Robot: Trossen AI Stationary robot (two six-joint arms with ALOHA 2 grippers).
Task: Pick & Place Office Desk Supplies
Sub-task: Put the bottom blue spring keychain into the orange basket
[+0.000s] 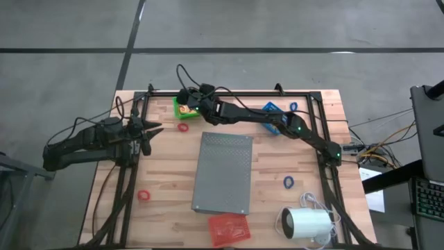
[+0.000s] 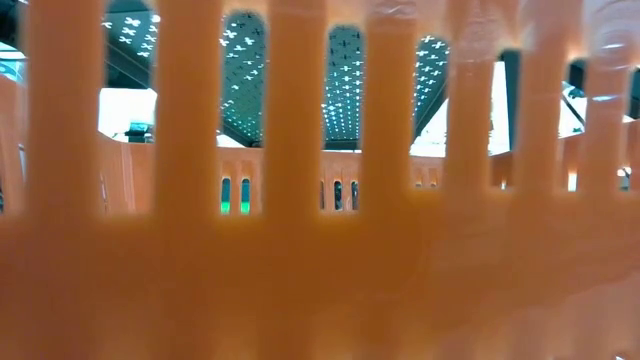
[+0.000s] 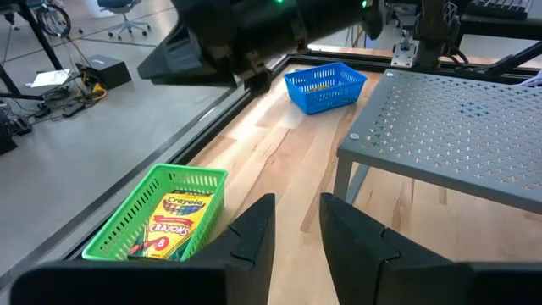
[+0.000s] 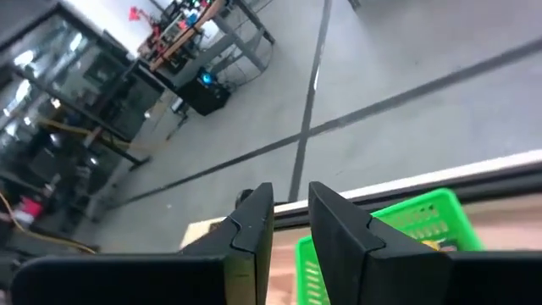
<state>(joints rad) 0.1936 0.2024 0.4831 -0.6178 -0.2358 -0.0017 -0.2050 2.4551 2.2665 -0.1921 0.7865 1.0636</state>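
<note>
A green basket (image 1: pixel 182 110) stands at the table's far edge with a yellow crayon box (image 3: pixel 174 222) lying flat inside it. My right gripper (image 4: pixel 290 199) hovers above that basket's far side, reaching in from the right, open by a narrow gap with nothing in it. My left gripper (image 3: pixel 296 212) waits at the table's left (image 1: pixel 157 130), open by a narrow gap and empty. One red ring (image 1: pixel 183 127) lies near the green basket and another (image 1: pixel 143 196) at the near left. Blue rings (image 1: pixel 288 182) (image 1: pixel 293 106) lie on the right.
A grey perforated slab (image 1: pixel 223 172) on short legs fills the table's middle. A blue basket (image 3: pixel 324 85) stands at the far right of centre. An orange basket (image 1: pixel 229 229) sits at the near edge and blocks the low view (image 2: pixel 320 250). A white cylinder (image 1: pixel 309 223) with a cord lies near right.
</note>
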